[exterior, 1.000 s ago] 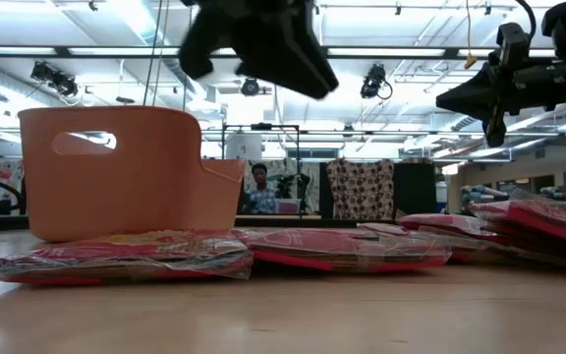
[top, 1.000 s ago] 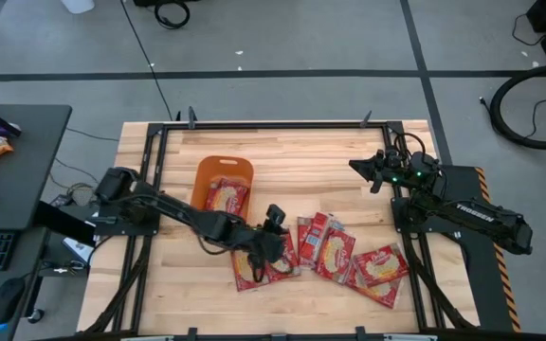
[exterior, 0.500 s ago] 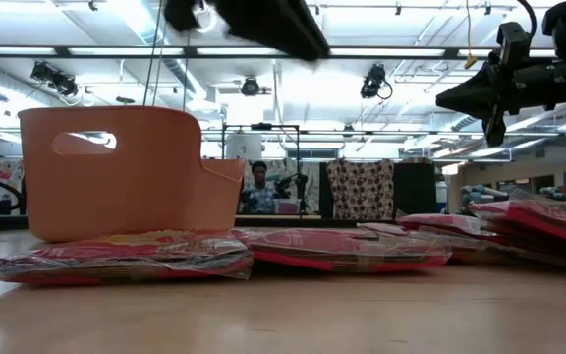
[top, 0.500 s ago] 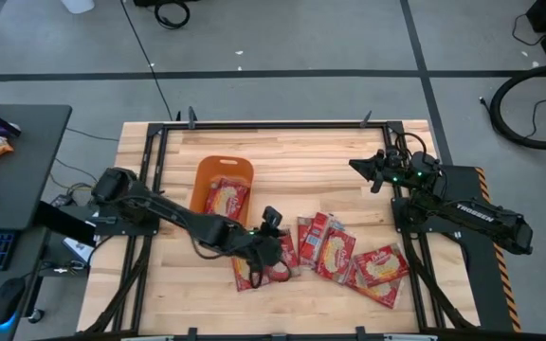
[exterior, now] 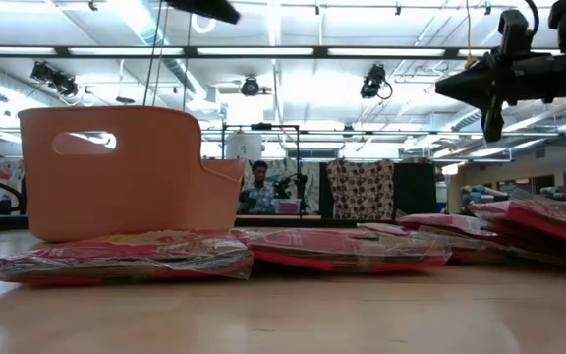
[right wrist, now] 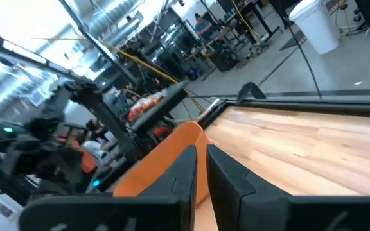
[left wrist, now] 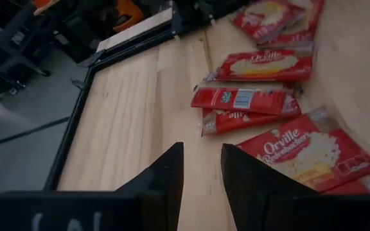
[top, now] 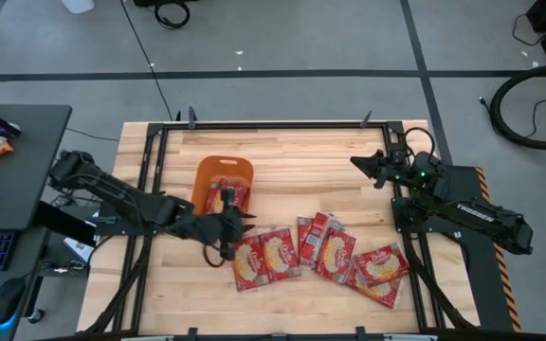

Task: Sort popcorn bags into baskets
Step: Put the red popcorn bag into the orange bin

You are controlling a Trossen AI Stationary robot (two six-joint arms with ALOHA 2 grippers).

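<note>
Left claw (top: 240,221) has retreated beside basket (top: 218,169), whose long axis runs away from table's front

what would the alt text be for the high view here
Overhead view of a wooden table: the left gripper hovers, holding nothing, beside a shallow orange plastic tub containing glossy red popcorn bags. More red popcorn bags lie scattered along the near side, and the right gripper waits raised near the far right corner.
</note>
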